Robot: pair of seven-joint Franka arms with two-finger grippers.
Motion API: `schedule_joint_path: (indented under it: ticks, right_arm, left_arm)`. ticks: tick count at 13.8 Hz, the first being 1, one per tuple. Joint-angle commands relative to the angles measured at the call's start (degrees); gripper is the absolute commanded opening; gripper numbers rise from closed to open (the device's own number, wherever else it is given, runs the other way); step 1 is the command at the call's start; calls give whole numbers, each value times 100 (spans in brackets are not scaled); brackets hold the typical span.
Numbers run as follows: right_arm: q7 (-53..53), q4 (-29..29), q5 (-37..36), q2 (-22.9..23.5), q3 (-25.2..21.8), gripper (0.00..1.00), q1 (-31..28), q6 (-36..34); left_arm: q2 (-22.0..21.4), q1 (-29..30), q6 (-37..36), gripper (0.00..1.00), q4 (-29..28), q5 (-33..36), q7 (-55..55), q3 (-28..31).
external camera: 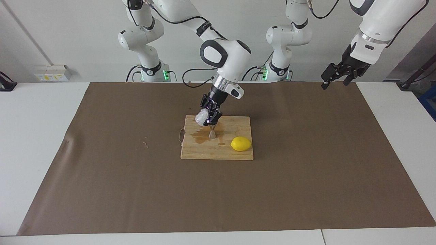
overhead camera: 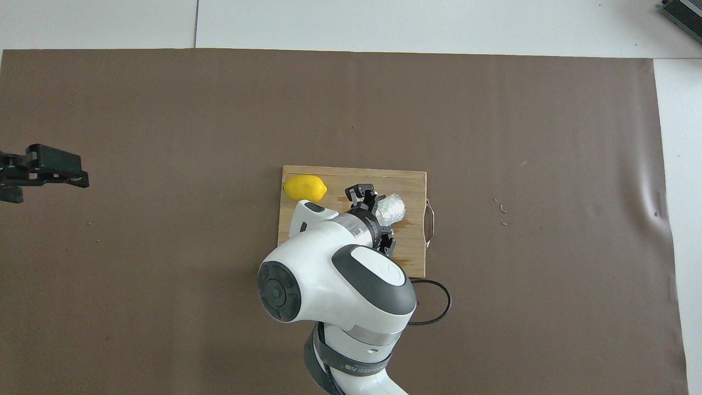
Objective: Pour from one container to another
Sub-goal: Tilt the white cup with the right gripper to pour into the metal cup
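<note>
**Right arm tips cup above jigger on wet cutting board**

A white surface (external camera: 34, 136) carries a broad brown paper mat (external camera: 306, 170), with a wooden cutting board (external camera: 238, 154) lying at its middle. The board serves as the landmark here: a wire handle (overhead camera: 430, 222) juts from its edge toward the right arm's end of the surface, and a dark wet stain (external camera: 199, 137) spreads over the same half of the wood.

The right arm reaches in over the board, its right hand (external camera: 208, 117) clamped shut on a small whitish crinkled cup (external camera: 201, 118). The cup hangs tilted in the air above the board, just over the mouth of a small steel jigger (external camera: 212, 132). The jigger stands upright on the board within the wet patch; whether the cup's lip touches the jigger's rim is hard to make out from the facing view, and in the overhead view the hand (overhead camera: 373, 211) and cup (overhead camera: 392, 207) cover it.

A yellow lemon (external camera: 240, 143) rests on the board, at the corner farther from the robots and toward the left arm's end, well apart from the jigger.

The left arm waits. Its left hand (external camera: 335, 76) hangs high, off the board and over the mat's edge at its own end of the surface, fingers spread wide and holding nothing.
</note>
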Motion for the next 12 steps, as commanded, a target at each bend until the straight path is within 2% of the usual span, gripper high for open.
schedule_joint_path:
  ticks: [1, 7, 12]
  right_arm:
    - [76, -165, -160, -167, 14, 0, -55, -30]
    - [67, -8, -55, -159, 14, 0, -73, -65]
    - [67, 283, 639, -167, 5, 0, -301, -48]
  left_arm:
    - [-174, 44, -21, 100, -195, -69, -2, -35]
    - [-174, 79, -21, 100, -195, -69, -2, -26]
    - [-174, 88, -21, 100, -195, -69, -2, -26]
